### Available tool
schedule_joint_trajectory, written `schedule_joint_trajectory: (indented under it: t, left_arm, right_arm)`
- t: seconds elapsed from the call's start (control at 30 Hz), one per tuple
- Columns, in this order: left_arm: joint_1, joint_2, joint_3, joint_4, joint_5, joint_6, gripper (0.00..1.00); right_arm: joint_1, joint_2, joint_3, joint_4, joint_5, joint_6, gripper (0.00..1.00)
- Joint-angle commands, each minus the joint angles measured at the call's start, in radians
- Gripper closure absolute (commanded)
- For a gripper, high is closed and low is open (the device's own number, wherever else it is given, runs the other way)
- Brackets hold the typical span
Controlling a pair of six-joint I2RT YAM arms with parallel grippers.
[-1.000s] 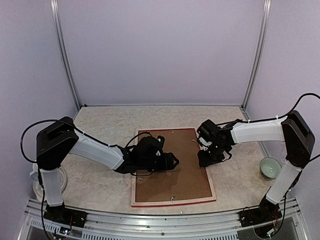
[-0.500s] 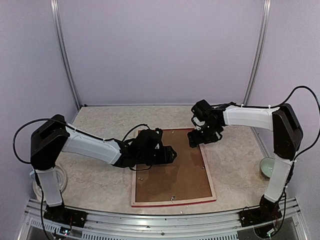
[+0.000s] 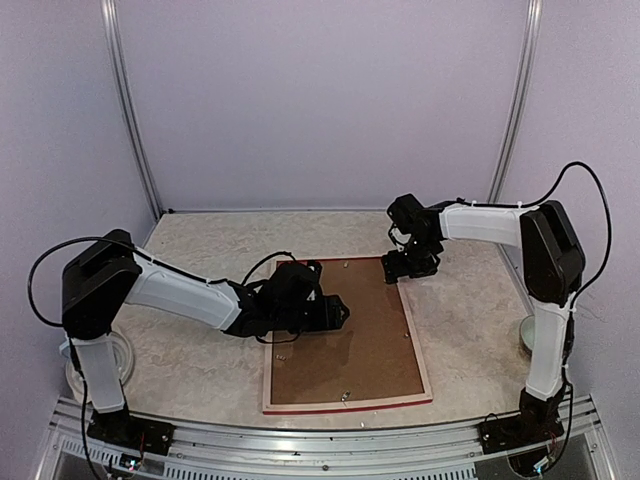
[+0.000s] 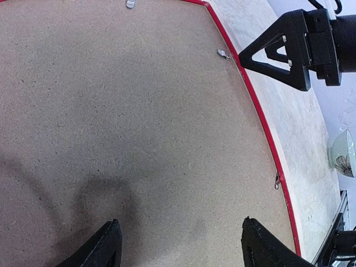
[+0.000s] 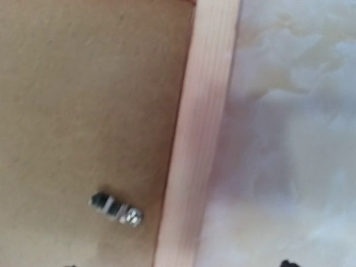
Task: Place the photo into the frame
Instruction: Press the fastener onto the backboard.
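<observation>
The frame lies face down on the table, its pale wood back up and its red outer edge showing. A brown backing board fills it. The photo is hidden. My left gripper hovers over the left part of the board, open with nothing between its fingers. At the frame's far right corner my right gripper is low and open, straddling the wooden bar near a small metal clip.
Small metal clips sit along the frame's inner edges. A pale bowl stands at the right of the table, partly behind the right arm. A white plate lies at the near left by the left arm's base.
My right gripper moved from the frame's right side up to its far right corner and opened wider. The left gripper shifted slightly back over the board and stayed open.
</observation>
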Motion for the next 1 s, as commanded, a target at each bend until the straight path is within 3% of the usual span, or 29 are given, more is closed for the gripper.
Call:
schedule_joint_trajectory:
  t: [0.0,0.27,0.67,0.97]
  left_arm:
    - [0.007,0.027,-0.016,0.029,0.023,0.001,0.27]
    - [0.007,0.03,-0.03,0.044,0.034,-0.004,0.27]
    - [0.005,0.028,-0.05,0.058,0.046,-0.02,0.27]
    - [0.004,0.037,-0.053,0.067,0.057,-0.036,0.27]
  right_arm:
    - [-0.021,0.039,0.037,0.019,-0.026,-0.027,0.22]
    - [-0.024,0.095,0.084,0.027,-0.044,-0.047,0.24]
    - [-0.037,0.146,0.126,0.018,-0.05,-0.053,0.35]
    - [-0.043,0.138,0.125,0.015,-0.058,-0.05,0.31]
